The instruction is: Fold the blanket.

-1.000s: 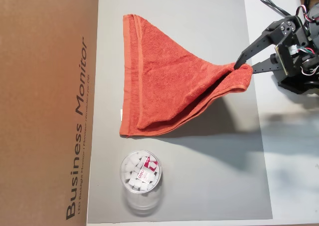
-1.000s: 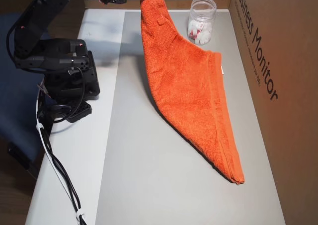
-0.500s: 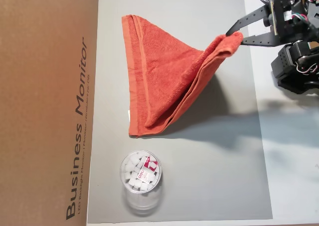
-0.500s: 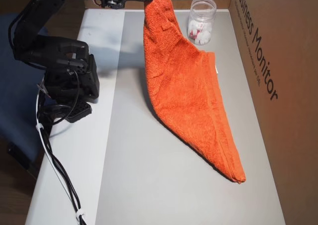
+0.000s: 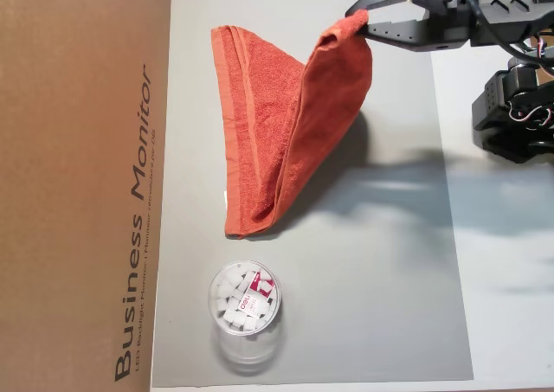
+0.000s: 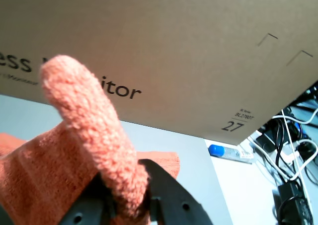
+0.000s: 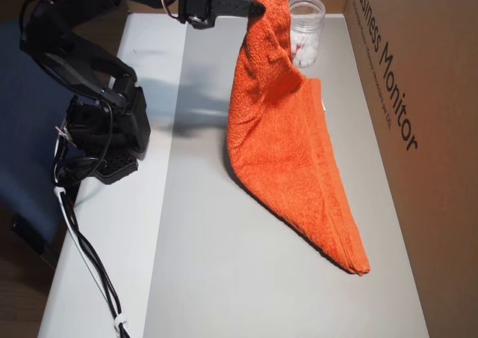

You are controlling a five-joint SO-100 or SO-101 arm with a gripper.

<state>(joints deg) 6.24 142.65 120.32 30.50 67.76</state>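
Observation:
The blanket [image 5: 268, 124] is an orange-red terry towel on the grey mat. One hemmed edge lies flat beside the cardboard box, and a corner is lifted high off the mat. My gripper [image 5: 357, 20] is shut on that raised corner, so the cloth hangs from it in a steep, doubled sheet. In another overhead view the blanket [image 7: 291, 151] drapes from the gripper [image 7: 258, 8] down to a point near the mat's front. The wrist view shows the blanket corner [image 6: 84, 111] sticking up, pinched between the black fingers [image 6: 166, 190].
A brown "Business Monitor" cardboard box [image 5: 86, 184] lines one side of the grey mat [image 5: 372, 305]. A clear plastic cup [image 5: 245, 304] of white pieces stands near the blanket's end and is partly hidden behind the cloth [image 7: 308, 24]. The arm's base [image 7: 104, 129] and cables [image 7: 89, 263] sit off the mat.
My gripper has carried the held corner higher and toward the box, moving up the overhead picture. The hanging cloth now stands steeper and narrower, and the edge by the box has stayed put.

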